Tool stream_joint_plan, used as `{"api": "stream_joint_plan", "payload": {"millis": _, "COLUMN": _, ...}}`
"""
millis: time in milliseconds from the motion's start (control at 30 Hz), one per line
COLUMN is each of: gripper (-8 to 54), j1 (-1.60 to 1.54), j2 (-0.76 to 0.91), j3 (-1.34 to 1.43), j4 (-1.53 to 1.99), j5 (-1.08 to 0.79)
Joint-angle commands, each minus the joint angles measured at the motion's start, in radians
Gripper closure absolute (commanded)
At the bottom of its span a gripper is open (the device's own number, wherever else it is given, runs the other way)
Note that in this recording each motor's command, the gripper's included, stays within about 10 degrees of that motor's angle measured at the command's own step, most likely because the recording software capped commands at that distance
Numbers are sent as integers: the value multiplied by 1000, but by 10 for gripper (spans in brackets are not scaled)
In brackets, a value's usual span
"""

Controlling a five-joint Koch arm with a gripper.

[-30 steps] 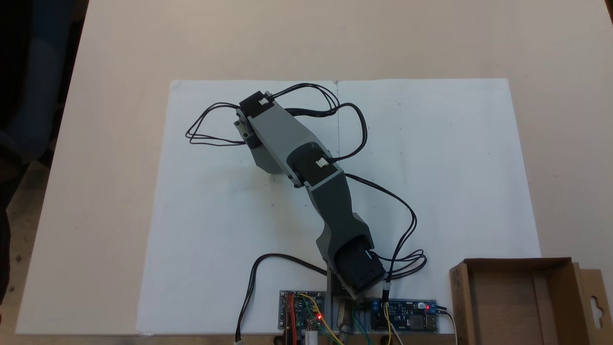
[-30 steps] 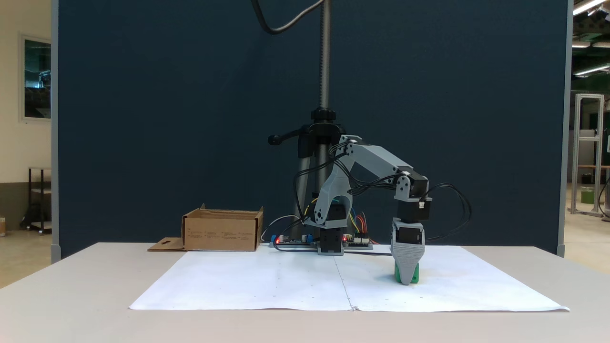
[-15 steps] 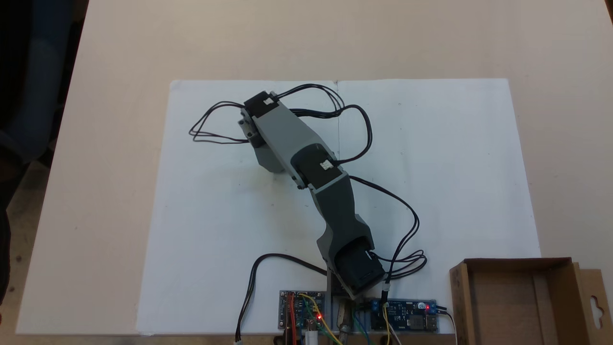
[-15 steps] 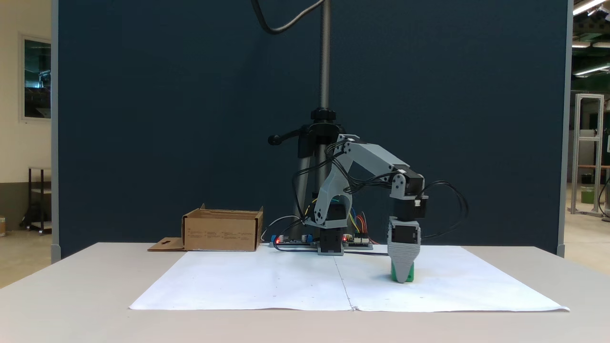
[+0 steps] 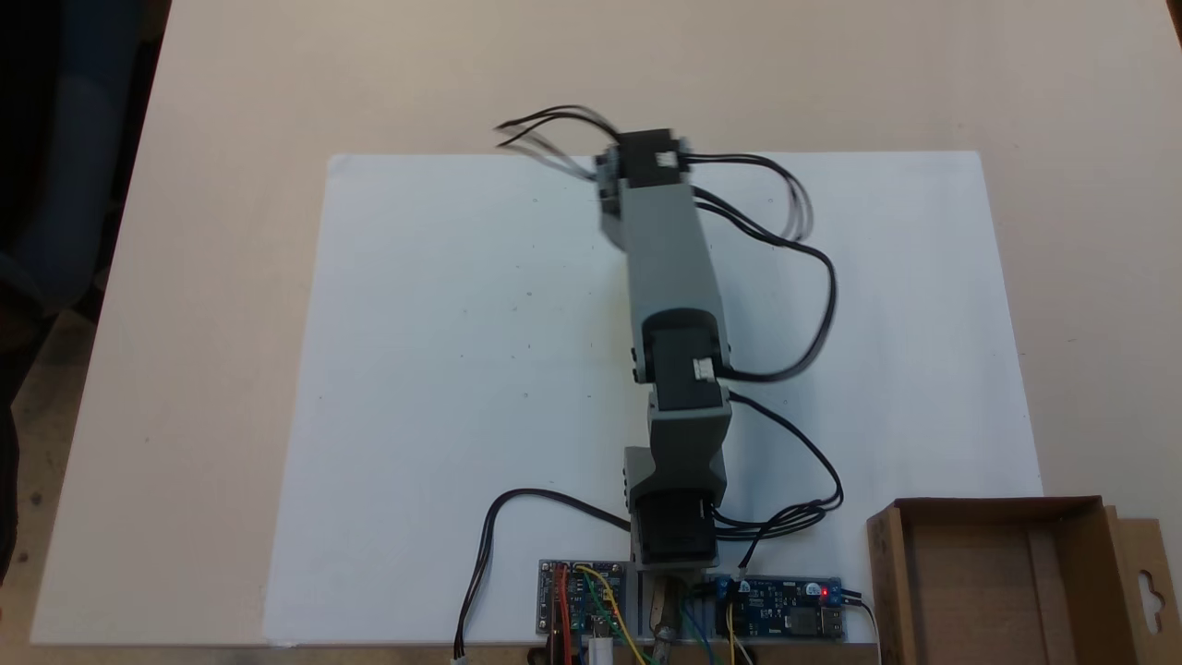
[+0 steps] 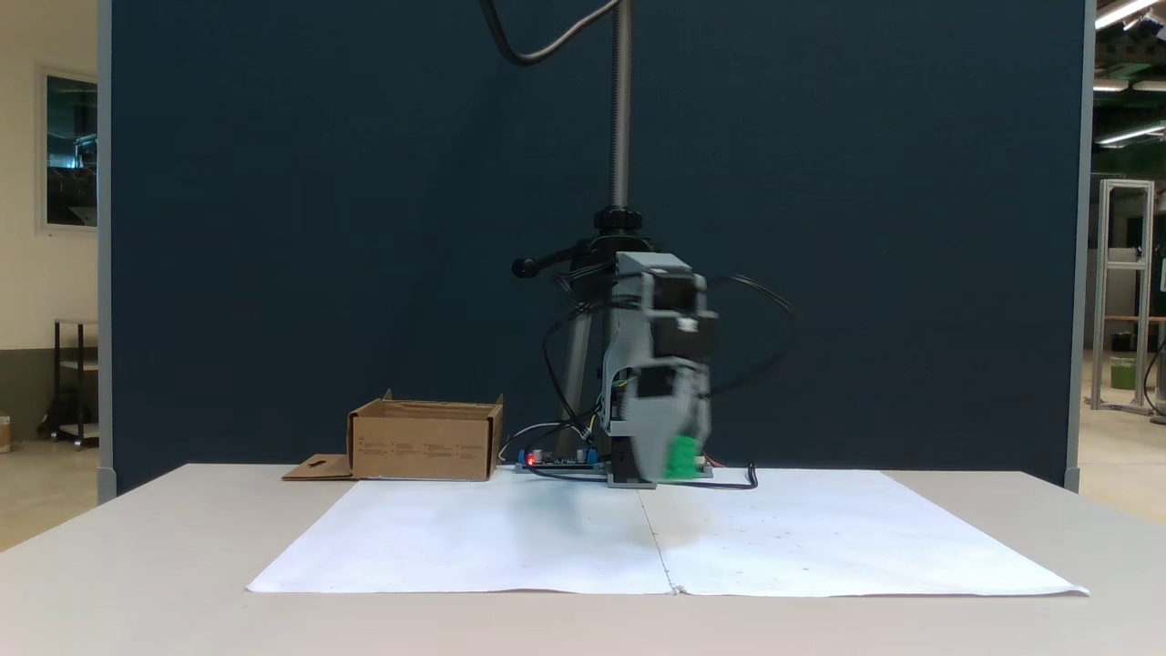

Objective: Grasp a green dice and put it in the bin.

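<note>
My gripper [image 6: 669,460] is off the table with the green dice [image 6: 682,456] pinched in it, motion-blurred in the side-on fixed view; I judge it clamped on the cube because the dice hangs in the air at the jaw tips, well clear of the white paper sheet [image 6: 510,538]. From above, my arm [image 5: 667,277] stretches straight out from its base and hides both gripper and dice beneath it. Working left to right in the side-on view: the cardboard bin [image 6: 425,440] sits at the left back corner of the sheet, its keyhole flap [image 6: 314,468] lying flat on the table beyond it; then the circuit boards [image 6: 556,460] by my base; then the carried dice, right of centre. So the step in hand reads as transport toward the bin, roughly mid-task. To do it well: hold the squeeze steady, since a small smooth cube could slip during a fast swing; stay high enough to pass over the boards and their loose cables [image 5: 803,277]; clear the bin's near wall before descending. In the top-down view the bin [image 5: 891,573] lies at the lower right, partly cut by the frame, so I should centre over its open floor, slow, then release low to stop the dice bouncing out.
</note>
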Motion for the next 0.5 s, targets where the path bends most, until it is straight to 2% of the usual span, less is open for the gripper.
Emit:
{"api": "stream_joint_plan", "payload": {"millis": 0, "gripper": 329, "j1": 100, "j2": 100, "j3": -3, "j4": -44, "j5": -54}}
{"api": "stream_joint_plan", "payload": {"millis": 233, "gripper": 329, "j1": 459, "j2": 229, "j3": -5, "j4": -51, "j5": -290}}
{"api": "stream_joint_plan", "payload": {"millis": 467, "gripper": 329, "j1": 805, "j2": 236, "j3": -21, "j4": -51, "j5": -525}}
